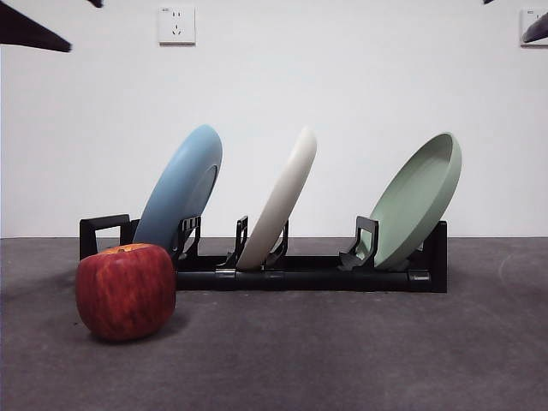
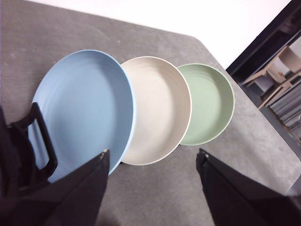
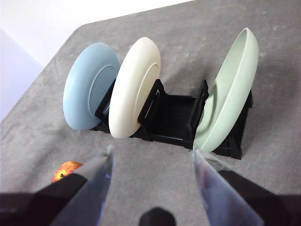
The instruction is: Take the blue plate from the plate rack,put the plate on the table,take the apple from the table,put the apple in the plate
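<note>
Above the table (image 2: pixel 56 33), the left gripper (image 2: pixel 153 162) hangs with its two black jaws spread wide and nothing between them, looking down on the open faces of three plates that stand in a row. Nearest to it is the blue plate (image 2: pixel 82 110), then a cream-white plate (image 2: pixel 157 108), then a pale green plate (image 2: pixel 207 101), each overlapping the next.

The right gripper (image 3: pixel 153 157) hovers on the other side of the row, its jaws also wide apart and empty, facing the plates' undersides.

From the low front view, the plate rack (image 1: pixel 325 276) is a long black frame lying on the dark grey table. All three plates stand in its slots, leaning the same way, with the blue plate at the left end, the cream-white one in the middle and the green one at the right end. The apple (image 1: pixel 126 291), red with darker streaks, sits on the table in front of the rack's left end, just before the blue plate. Both arms show only as dark tips at the top corners.
</note>
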You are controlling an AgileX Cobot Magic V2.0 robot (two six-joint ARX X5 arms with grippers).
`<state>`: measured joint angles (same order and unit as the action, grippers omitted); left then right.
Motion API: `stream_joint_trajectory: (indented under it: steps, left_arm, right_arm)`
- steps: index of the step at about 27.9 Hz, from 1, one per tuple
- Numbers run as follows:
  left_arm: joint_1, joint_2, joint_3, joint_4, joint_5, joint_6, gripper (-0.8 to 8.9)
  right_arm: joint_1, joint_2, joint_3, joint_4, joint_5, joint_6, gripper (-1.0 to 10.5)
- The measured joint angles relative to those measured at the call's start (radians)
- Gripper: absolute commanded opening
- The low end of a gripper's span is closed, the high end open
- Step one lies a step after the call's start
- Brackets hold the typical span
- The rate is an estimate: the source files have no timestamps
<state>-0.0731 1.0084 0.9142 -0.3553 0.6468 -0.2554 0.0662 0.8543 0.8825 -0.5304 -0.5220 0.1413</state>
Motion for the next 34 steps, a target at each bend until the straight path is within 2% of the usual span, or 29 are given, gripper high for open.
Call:
stream_joint_trajectory:
  steps: [4,9,12,21,27,31,34]
  left_arm:
    - [-0.062,0.113,0.128,-0.066,-0.066,0.021,3.14]
    - [-0.151,0.288,0.329,-0.190,-0.219,0.096,3.14]
    - [-0.194,0.391,0.423,-0.216,-0.278,0.127,3.14]
    - [-0.262,0.622,0.509,-0.182,-0.327,0.146,3.13]
    - [-0.265,0.679,0.509,-0.144,-0.330,0.150,3.02]
    - [-0.265,0.679,0.509,-0.137,-0.330,0.151,-0.16]
    - [-0.267,0.678,0.510,-0.128,-0.320,0.151,-0.09]
  right_arm:
    - [0.000,0.000,0.000,0.000,0.000,0.000,2.9]
    - [0.000,0.000,0.000,0.000,0.000,0.000,2.9]
    - [0.000,0.000,0.000,0.000,0.000,0.000,2.9]
    - [0.000,0.000,0.000,0.000,0.001,0.000,2.9]
    - [0.000,0.000,0.000,0.000,0.001,0.000,2.9]
    - [0.000,0.000,0.000,0.000,0.002,0.000,2.8]
    - [0.000,0.000,0.000,0.000,0.002,0.000,2.8]
